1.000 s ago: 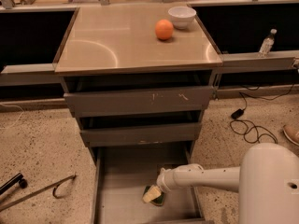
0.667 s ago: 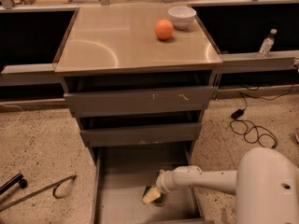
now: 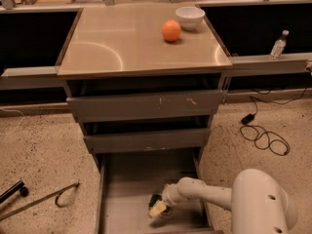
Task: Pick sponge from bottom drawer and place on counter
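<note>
The bottom drawer (image 3: 129,179) is pulled out at the foot of the cabinet, showing its bare grey floor. My gripper (image 3: 159,207) reaches down into it from the right on a white arm (image 3: 209,194) and sits low over the drawer floor near its front. The sponge (image 3: 155,200) is right at the gripper's tip, showing a dark green patch, and is partly hidden by the gripper. The counter (image 3: 122,45) is the glossy beige cabinet top above.
An orange (image 3: 171,30) and a white bowl (image 3: 190,17) sit at the counter's back right. Two upper drawers (image 3: 146,105) stand slightly open above my arm. A black cable (image 3: 263,136) lies on the floor to the right, a dark tool (image 3: 34,202) to the left, and a bottle (image 3: 278,44) stands on the right ledge.
My arm has shifted clearly lower. A dark green patch of the sponge now shows at the gripper's tip.
</note>
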Available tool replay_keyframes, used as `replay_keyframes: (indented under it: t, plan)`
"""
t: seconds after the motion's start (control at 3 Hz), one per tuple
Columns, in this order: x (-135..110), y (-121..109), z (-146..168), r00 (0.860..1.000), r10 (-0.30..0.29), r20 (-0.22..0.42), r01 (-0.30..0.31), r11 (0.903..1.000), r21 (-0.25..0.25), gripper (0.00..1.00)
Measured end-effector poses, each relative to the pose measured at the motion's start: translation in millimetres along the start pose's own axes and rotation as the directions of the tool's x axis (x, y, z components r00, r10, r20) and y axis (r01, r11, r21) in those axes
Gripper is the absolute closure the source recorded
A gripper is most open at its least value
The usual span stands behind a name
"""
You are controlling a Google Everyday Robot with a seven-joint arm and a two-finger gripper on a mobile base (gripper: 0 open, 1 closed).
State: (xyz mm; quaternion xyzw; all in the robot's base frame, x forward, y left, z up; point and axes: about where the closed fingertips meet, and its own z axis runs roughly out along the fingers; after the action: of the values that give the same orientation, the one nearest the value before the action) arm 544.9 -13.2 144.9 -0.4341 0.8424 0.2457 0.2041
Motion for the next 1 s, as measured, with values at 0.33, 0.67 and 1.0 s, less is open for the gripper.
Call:
replay_keyframes:
  t: [0.33,0.67,1.0]
  plan:
    - [18.6,-6.0,21.7,1.0,0.017,-0.002,-0.017,0.9997,-0.018,0.0]
    - [26.7,-5.7,30.7,1.0,0.014,-0.006,-0.014,0.9997,-0.021,0.0]
    - [26.6,-5.6,30.7,1.0,0.014,-0.006,-0.014,0.9997,-0.021,0.19]
